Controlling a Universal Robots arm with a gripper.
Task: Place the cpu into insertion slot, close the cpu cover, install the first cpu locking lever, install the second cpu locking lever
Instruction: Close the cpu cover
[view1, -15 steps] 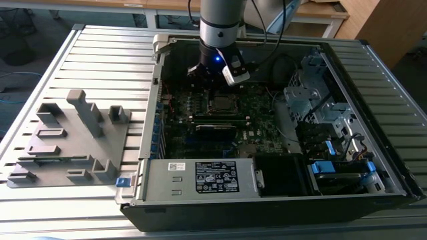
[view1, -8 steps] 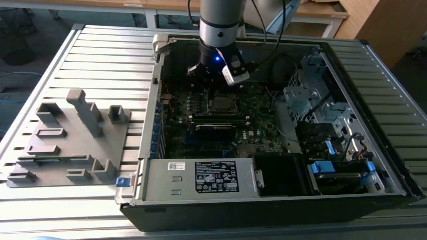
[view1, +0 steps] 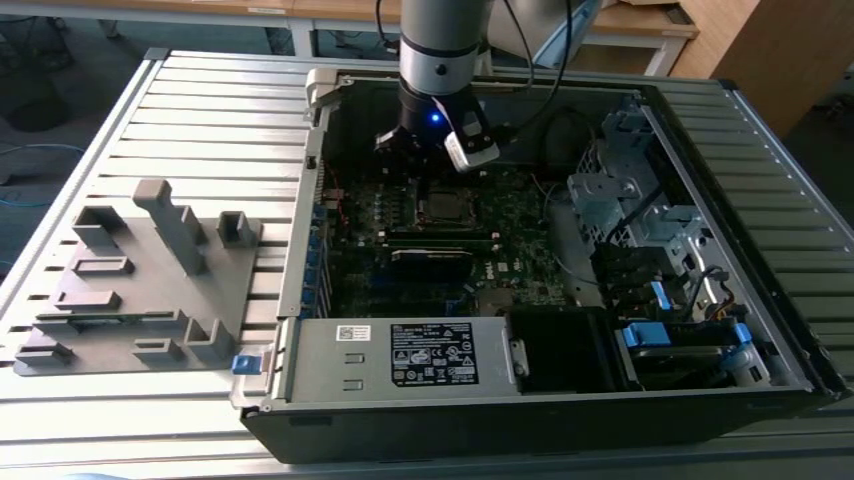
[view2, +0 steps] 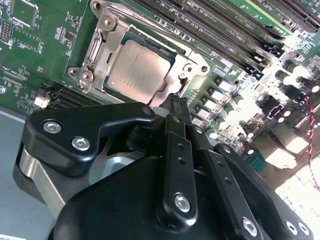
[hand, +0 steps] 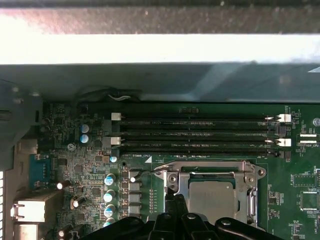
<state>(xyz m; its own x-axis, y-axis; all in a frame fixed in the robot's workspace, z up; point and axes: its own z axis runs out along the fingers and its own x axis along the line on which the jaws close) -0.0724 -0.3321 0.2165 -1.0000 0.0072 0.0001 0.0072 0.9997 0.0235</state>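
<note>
The cpu (view2: 137, 67) lies in the insertion slot (view1: 441, 207), its dull silver top showing through the window of the cpu cover (view2: 102, 37). The cover lies flat over it, as the first wrist view also shows for the cpu (hand: 212, 200) and cover (hand: 210, 170). A thin wire locking lever (hand: 150, 171) runs beside the cover's corner. My gripper (view2: 176, 100) hangs just above the socket's edge, black fingers pressed together with nothing seen between them. It also appears in the other views (hand: 175, 197) (view1: 424, 160), under the arm inside the open computer case.
Long black memory slots (hand: 195, 135) run beside the socket. A power supply with a label sticker (view1: 434, 355) fills the case's near side, and a drive cage (view1: 627, 190) stands at the exterior view's right. A grey parts fixture (view1: 134, 280) sits on the slatted table.
</note>
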